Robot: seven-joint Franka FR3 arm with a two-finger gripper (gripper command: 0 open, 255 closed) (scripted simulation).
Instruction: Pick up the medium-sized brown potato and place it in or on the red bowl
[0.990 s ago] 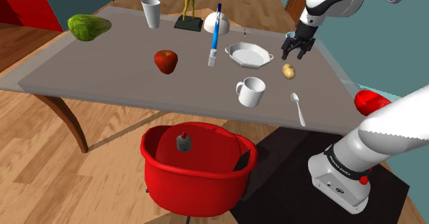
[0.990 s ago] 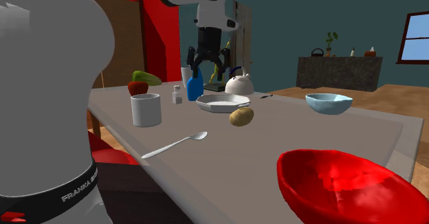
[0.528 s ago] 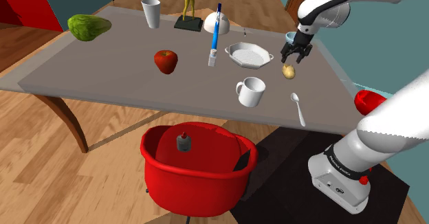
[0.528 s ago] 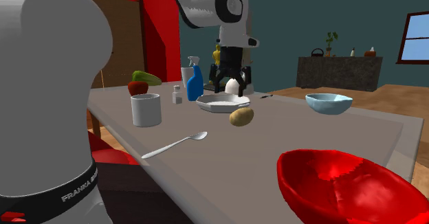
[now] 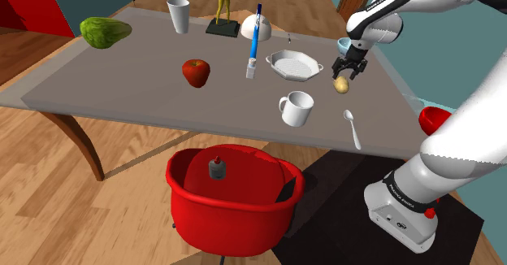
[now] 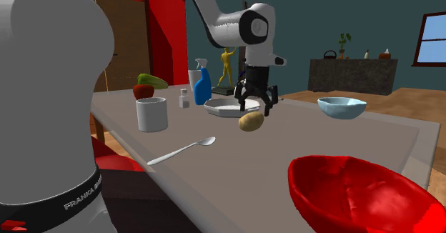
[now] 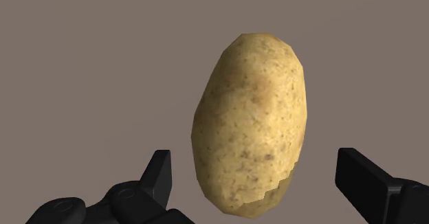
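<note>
A tan, speckled potato (image 5: 341,84) (image 6: 250,121) lies on the grey table (image 5: 138,93), between a white dish and a spoon. My gripper (image 5: 350,67) (image 6: 257,108) hangs open just above it, pointing down. In the wrist view the potato (image 7: 251,123) sits between the two black fingers (image 7: 159,176) without touching either. The red bowl (image 6: 364,192) stands at the near table corner in the second exterior view. In the shoulder view the red bowl (image 5: 433,119) peeks out beside my arm at the right edge.
Close to the potato are a white eight-sided dish (image 5: 294,64), a white mug (image 5: 296,107), a spoon (image 5: 351,127) and a pale blue bowl (image 6: 342,107). An apple (image 5: 195,72) and a blue spray bottle (image 5: 255,40) lie further off. A red tub chair (image 5: 234,194) stands below the table's front edge.
The gripper has come down and shifted over the potato, from above the dish to just over it. The potato has not moved.
</note>
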